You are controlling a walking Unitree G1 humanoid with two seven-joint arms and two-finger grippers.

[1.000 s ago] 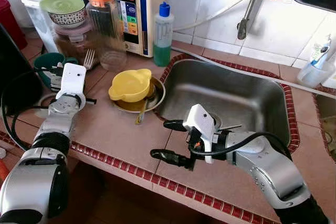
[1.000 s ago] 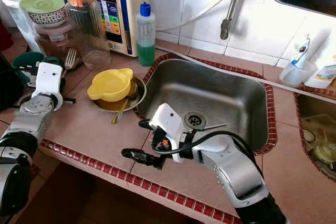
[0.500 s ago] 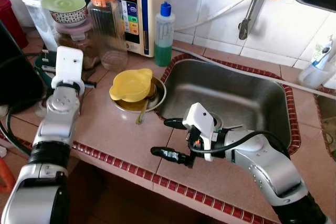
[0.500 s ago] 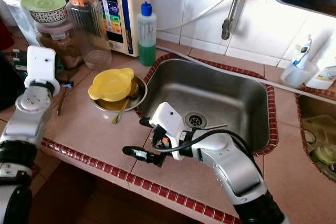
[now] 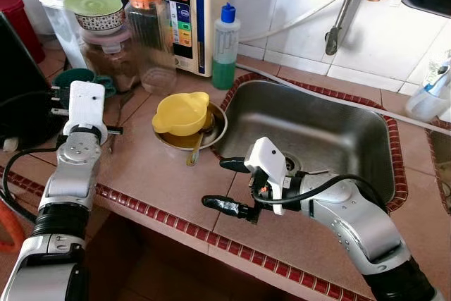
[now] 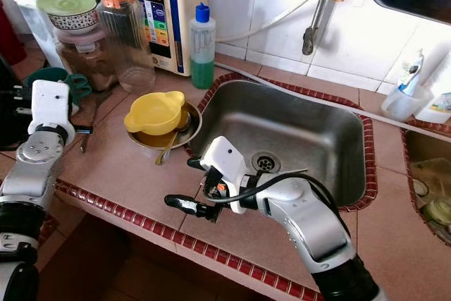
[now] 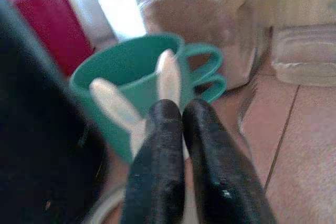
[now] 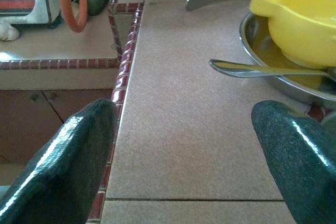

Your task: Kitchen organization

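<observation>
Left eye view: right gripper point(image 5: 229, 187) hovers low over the tiled counter point(image 5: 151, 174) at its front edge, fingers spread wide, holding nothing; yellow bowl point(image 5: 182, 113) sits in a metal plate point(image 5: 211, 132) just left of the steel sink point(image 5: 317, 132), a spoon point(image 5: 193, 151) leaning off the plate rim; left gripper point(image 5: 60, 100) is up at the counter's left end by the teal cups point(image 5: 77, 77).

Right eye view: same layout; green soap bottle point(image 6: 202, 46) stands behind the sink corner; orange-lidded jar point(image 6: 123, 29) and a lidded canister point(image 6: 74, 40) behind the bowl.

Left wrist view: fingers point(image 7: 160, 166) pressed together, pinching a white utensil handle point(image 7: 168, 77) in front of the stacked teal cups point(image 7: 134, 74); glass jars blurred behind.

Right wrist view: fingers point(image 8: 68, 150) far apart, empty, over bare counter; yellow bowl point(image 8: 299, 17) and spoon point(image 8: 262, 69) ahead in the plate.
</observation>
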